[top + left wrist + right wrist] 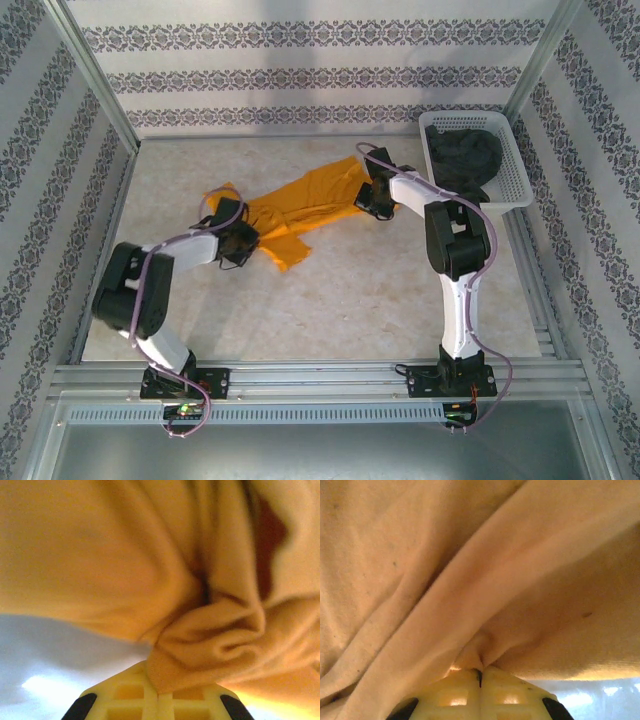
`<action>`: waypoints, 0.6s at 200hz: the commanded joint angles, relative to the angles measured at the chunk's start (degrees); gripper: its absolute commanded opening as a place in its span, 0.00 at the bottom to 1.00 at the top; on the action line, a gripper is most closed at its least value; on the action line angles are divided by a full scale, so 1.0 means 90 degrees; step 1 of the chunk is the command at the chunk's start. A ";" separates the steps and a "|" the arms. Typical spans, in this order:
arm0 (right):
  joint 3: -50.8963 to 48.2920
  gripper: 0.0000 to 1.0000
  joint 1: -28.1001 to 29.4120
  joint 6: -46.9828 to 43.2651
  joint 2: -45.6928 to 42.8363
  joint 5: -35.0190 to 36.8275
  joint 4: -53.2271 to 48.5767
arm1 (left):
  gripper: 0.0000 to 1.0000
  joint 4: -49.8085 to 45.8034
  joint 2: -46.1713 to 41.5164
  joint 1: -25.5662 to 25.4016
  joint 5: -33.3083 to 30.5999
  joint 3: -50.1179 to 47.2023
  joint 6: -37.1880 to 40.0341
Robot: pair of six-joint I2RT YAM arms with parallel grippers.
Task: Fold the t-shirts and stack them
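Bunching soft orange t-shirt (300,205), seemingly pinched twice.

Walls (300,70) papered in pale stripes with dark ornamental bands close off the top, left and right of the frame; slim metal posts (93,70) run up the rear corners. The tabletop (330,300) is pale marbled beige, evenly lit; grooved aluminium rails (320,378) cross the lower frame.

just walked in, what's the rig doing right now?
Both arms are on the mustard-orange t-shirt, which lies crumpled on the table. The left gripper is pinched shut on a bunched fold at its left end, the right gripper shut on cloth at its right end. The dark grey t-shirt sits in the white basket, far right. Nothing folded yet.
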 commanded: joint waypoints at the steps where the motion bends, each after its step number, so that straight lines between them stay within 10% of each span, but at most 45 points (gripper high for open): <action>1: -0.0644 0.00 0.0168 0.0024 -0.0735 0.0170 -0.0520 | 0.00 -0.0085 -0.0815 0.0395 0.0063 -0.0590 0.0323; 19: -0.1323 0.00 0.0334 0.0085 -0.1252 0.0040 -0.0410 | 0.00 -0.0411 -0.1408 0.0700 0.0301 -0.0907 0.0545; 73: -0.1974 0.00 0.0526 -0.0293 -0.1912 0.0201 -0.0580 | 0.43 -0.2232 -0.2622 0.0765 -0.0029 -0.0206 0.0798; 120: -0.1864 0.31 0.0548 -0.0342 -0.2234 0.0207 -0.0617 | 0.48 -0.2616 -0.1501 0.0196 -0.0085 0.1204 0.0721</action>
